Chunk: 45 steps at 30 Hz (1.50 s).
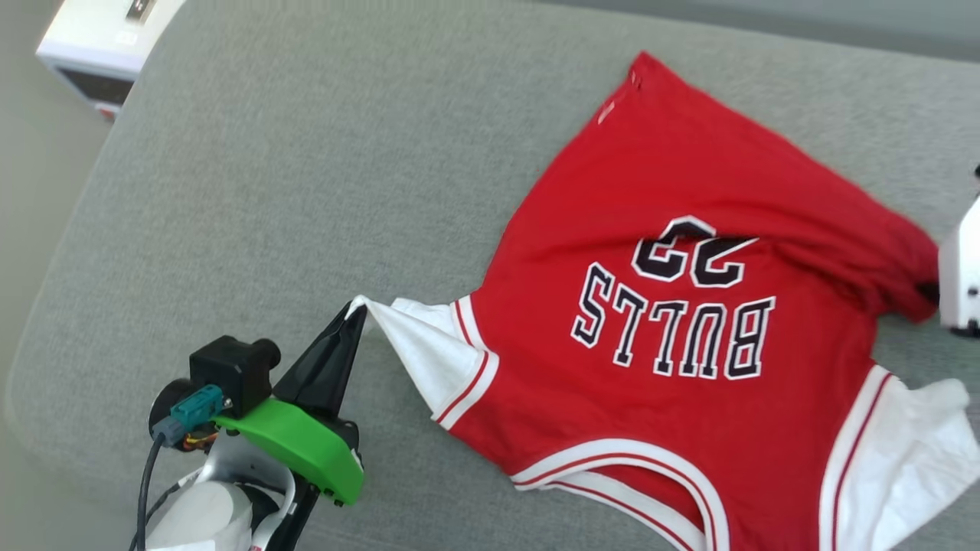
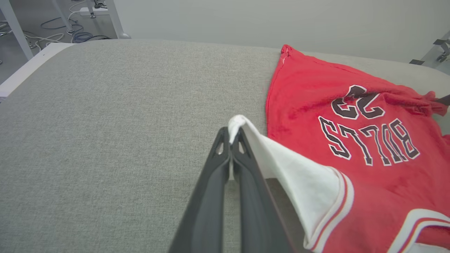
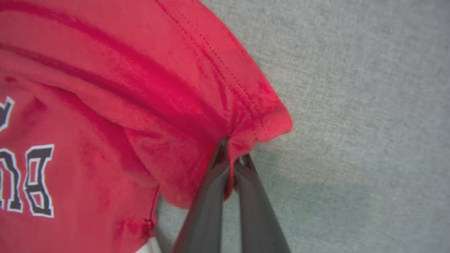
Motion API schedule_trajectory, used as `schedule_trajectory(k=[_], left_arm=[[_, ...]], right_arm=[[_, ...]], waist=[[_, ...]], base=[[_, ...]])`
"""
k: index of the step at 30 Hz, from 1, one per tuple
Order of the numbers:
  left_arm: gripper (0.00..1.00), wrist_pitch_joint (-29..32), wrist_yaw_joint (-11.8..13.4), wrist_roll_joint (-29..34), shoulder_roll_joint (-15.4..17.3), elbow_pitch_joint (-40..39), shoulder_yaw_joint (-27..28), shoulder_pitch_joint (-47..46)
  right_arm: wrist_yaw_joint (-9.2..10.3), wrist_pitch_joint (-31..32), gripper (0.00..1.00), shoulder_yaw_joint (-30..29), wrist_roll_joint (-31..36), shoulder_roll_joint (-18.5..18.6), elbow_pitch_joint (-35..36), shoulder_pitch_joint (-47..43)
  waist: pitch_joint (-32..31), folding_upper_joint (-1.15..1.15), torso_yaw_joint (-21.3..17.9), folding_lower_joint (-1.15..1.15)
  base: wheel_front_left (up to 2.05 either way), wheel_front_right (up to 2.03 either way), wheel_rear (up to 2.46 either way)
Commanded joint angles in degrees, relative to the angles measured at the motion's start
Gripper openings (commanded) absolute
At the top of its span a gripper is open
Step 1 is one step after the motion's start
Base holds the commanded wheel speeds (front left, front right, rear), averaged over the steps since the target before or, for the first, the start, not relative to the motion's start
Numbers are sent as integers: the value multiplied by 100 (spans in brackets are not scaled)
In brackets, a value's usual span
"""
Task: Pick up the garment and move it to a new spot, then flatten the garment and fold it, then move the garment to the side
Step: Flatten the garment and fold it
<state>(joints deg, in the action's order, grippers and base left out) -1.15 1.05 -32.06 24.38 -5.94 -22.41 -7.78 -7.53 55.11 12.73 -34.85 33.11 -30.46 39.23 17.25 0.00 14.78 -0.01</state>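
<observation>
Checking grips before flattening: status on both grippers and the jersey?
Left gripper shut on white sleeve tip. Right gripper shut on bunched red edge. Garment lettering-up on grey pad, creased toward right gripper. White box beyond pad corner, apart.

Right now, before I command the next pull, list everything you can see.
garment: one, red with white sleeves and black "BULLS 23" lettering, spread on the cushion's right part
cushion: one, grey, under the garment
box: one, white, past the cushion's far left corner
cables: a few, pale and bluish, on the floor beyond the cushion
left fingers: two, dark, shut on the white sleeve's tip
right fingers: two, dark, shut on a red edge of the garment
</observation>
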Motion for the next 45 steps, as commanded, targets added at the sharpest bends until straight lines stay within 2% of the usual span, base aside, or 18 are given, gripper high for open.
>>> schedule_trajectory(k=[1,12,21,28,29,30,31,40,45], left_arm=[[0,10,37,-58,0,8,14,67],[0,14,204,-189,10,34,24,509],[0,-79,195,-279,-28,195,6,634],[0,-104,193,-293,-48,228,-18,592],[0,-105,188,-294,-48,233,-24,582],[0,-108,183,-295,-47,239,-28,573],[0,-113,177,-296,-47,249,-32,560],[0,-130,157,-277,-41,256,-81,481],[0,-142,144,-249,-53,173,-117,381]], right_arm=[[4,-16,0,46,-102,36,34,-235],[4,-118,0,-24,-694,260,1030,-1921],[4,-29,0,-560,-757,73,1673,-3229],[4,69,0,-888,-597,-96,2006,-3635],[4,75,8,-927,-568,-115,2061,-3644],[4,84,50,-956,-544,-125,2107,-3643],[4,90,100,-990,-509,-128,2165,-3634],[4,481,100,-1117,-537,57,2860,-3244],[4,901,100,-1304,-582,103,3346,-2612]], waist=[[-465,0,-398,1],[-1043,0,-782,1],[-1210,0,-905,1],[-1157,0,-916,1],[-1144,0,-913,1],[-1133,0,-909,1],[-1123,0,-904,1],[-1064,0,-807,1],[-887,0,-663,1]], base=[[0,0,0],[0,0,0],[0,0,0],[0,0,0],[0,0,0],[0,0,0],[0,0,0],[0,0,0],[0,0,0]])
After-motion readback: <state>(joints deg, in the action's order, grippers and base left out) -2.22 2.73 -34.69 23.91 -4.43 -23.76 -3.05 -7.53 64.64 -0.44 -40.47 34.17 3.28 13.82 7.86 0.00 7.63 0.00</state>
